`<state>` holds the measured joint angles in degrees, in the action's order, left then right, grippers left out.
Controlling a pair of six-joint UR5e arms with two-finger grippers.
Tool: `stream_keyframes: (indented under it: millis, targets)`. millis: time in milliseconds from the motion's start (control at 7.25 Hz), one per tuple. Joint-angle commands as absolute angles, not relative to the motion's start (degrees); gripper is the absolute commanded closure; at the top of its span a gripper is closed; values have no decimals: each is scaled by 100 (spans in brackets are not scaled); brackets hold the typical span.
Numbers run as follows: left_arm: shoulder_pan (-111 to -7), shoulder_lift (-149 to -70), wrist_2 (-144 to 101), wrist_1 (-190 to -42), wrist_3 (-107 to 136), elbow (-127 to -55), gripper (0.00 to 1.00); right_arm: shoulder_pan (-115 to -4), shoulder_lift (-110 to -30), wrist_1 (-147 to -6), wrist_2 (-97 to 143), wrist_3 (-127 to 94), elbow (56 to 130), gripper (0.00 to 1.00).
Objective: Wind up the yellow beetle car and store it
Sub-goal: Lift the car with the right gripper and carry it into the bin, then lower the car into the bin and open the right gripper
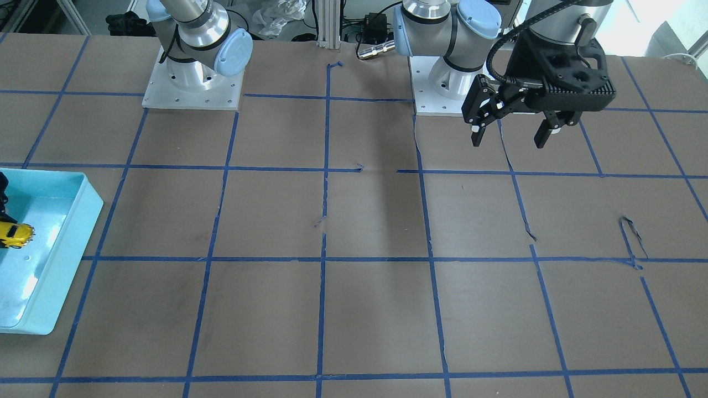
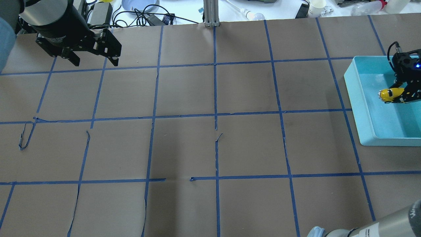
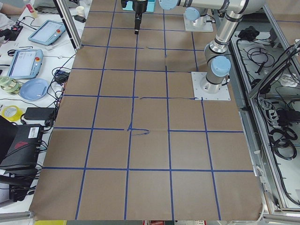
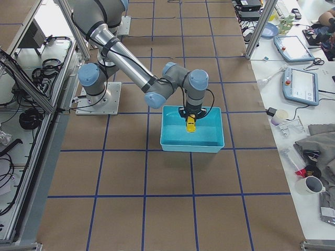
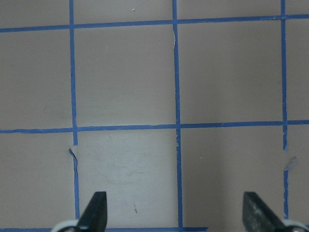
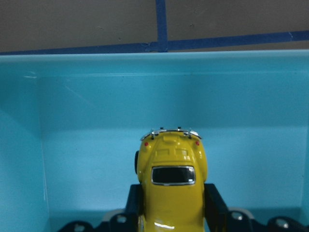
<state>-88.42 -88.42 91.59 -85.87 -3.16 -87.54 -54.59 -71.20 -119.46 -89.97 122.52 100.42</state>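
Clamping the tiny yellow beetle car inside the light-blue plastic tray with the right end effector, long axis straight ahead of the wrist; left end effector apart, far across the counter.

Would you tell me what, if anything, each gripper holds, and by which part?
The right gripper holds the glossy yellow beetle car by its sides; the left gripper holds nothing.
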Motion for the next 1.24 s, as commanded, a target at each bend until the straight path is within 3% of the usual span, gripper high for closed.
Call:
stream_keyframes:
  millis: [0,552,828,966,1103]
  targets:
    - [-8842,-8842,9158,-8587,-316,-8754,0,-5449,-6734,-12241,-9104,12305,10090,66]
    - [-8842,-8842,9158,-8587,-316,-8745,0,-5423,-6504,-12252,-9343,12270,10099,65]
    - [-8842,-8842,9167,-8587,-316,-8745,0,-5423,-6504,-12252,-9351,12261,10099,56]
    - [-8842,-8842,9167,-8587,-316,-8754,0,-5423,-6504,-12252,-9352,12261,10099,45]
    - [-8842,-8842,9167,-8587,-316,-8745,0,-5423,-6513,-12243,-9360,12278,10099,7]
